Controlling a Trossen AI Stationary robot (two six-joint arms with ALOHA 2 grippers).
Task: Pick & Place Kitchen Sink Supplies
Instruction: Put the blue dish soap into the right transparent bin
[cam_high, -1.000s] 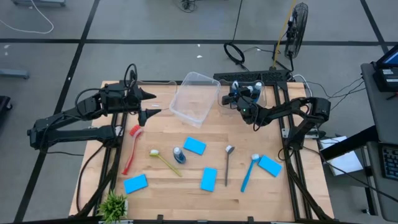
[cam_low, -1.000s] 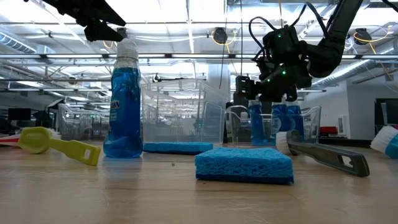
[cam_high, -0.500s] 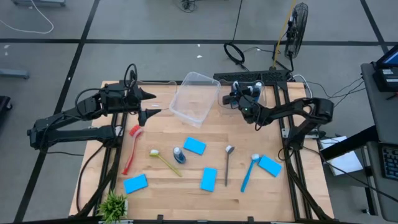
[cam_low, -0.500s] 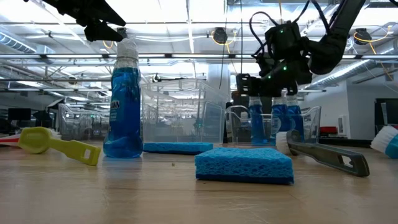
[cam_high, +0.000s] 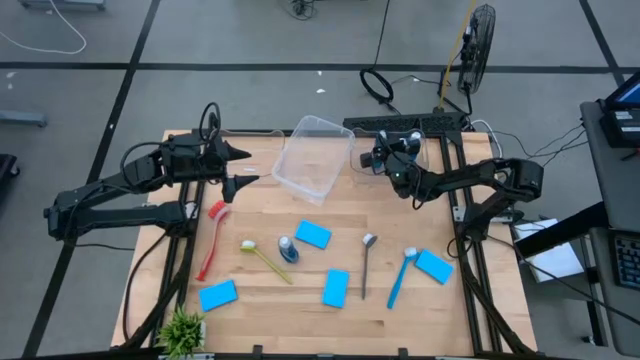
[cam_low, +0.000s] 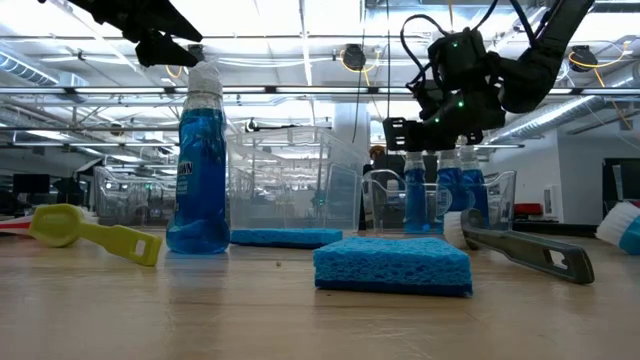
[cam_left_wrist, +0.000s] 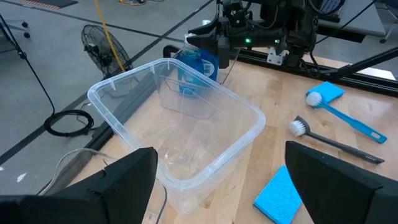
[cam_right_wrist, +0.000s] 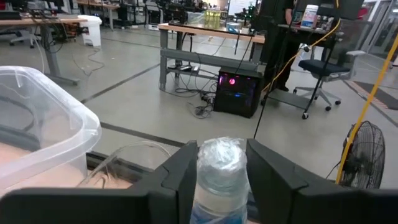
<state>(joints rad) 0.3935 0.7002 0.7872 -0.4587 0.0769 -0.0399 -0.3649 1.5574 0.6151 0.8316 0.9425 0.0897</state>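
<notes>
Blue bottles (cam_high: 398, 142) with pale caps stand in a small clear bin (cam_low: 500, 200) at the table's far right. My right gripper (cam_right_wrist: 221, 177) is level at cap height, shut on one bottle's cap. My left gripper (cam_high: 245, 168) hangs open above the table's far left, beside the large clear bin (cam_high: 313, 158), touching nothing. Another blue bottle (cam_high: 287, 249) stands mid-table among several blue sponges (cam_high: 313, 235). A red brush (cam_high: 212, 240), a yellow brush (cam_high: 263, 258), a blue brush (cam_high: 400, 275) and a grey tool (cam_high: 367, 262) lie there too. My right gripper pinches the bottle's pale cap (cam_right_wrist: 221, 163) between its two fingers, one on each side. The fingers come in level, slanting from the table's right and near side. The bottle (cam_left_wrist: 196, 65) stands upright inside the small bin; its foot is hidden.
The large clear bin lies tilted between the two grippers. A small green plant (cam_high: 183, 328) sits at the near left corner. Bare wood shows between the bins and the row of supplies.
My right gripper has rolled a little about its pointing line and edged up at the small bin's bottles. The bottles stand where they were. My left arm has kept still.
</notes>
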